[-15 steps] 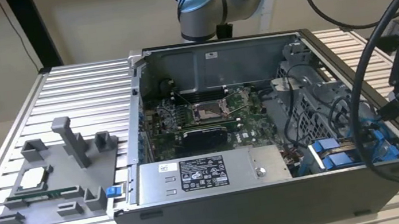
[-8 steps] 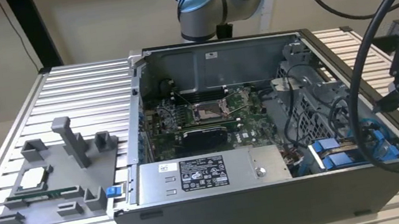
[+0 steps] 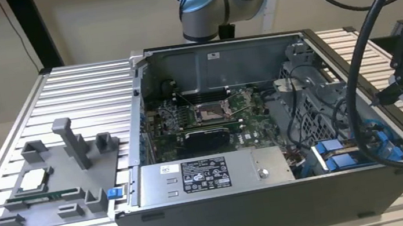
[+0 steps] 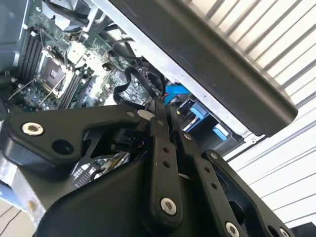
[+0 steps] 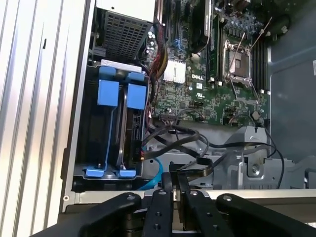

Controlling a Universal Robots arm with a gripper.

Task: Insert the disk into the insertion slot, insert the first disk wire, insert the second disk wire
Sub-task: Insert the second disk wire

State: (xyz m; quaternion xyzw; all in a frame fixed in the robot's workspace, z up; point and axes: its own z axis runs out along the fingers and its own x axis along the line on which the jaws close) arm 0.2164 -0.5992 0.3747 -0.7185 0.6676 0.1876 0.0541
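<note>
— Over by the case wall on the exterior view's right, the arm's black metal gripper [image 3: 384, 99] is hanging just above the rim. Is it holding anything?

— Nothing that I am seeing. In both wrist views its fingers [image 5: 162, 207] are pressing together, and nothing is showing between them.

— And the silver rectangular, blue-framed disk [image 5: 134, 118]?

— It is standing on edge inside the grey metal insertion slot [image 5: 93, 143], with a second bright blue plastic carrier [image 5: 108, 93] right beside it. I am judging that step done.

— So the arm is working on the wires?

— I am thinking so. The gripper is hovering near the loose black flat cables [image 5: 190, 140] and a thin blue cable [image 5: 157, 174], which are lying just beside the slot. Whether either one is plugged into the disk, I cannot tell.

— What is the next move calling for?

— To my eye, it needs a clean pinch on one small connector without snagging its neighbours. Then the connector needs squaring up with the disk's socket, and that corner is looking tight.
</note>
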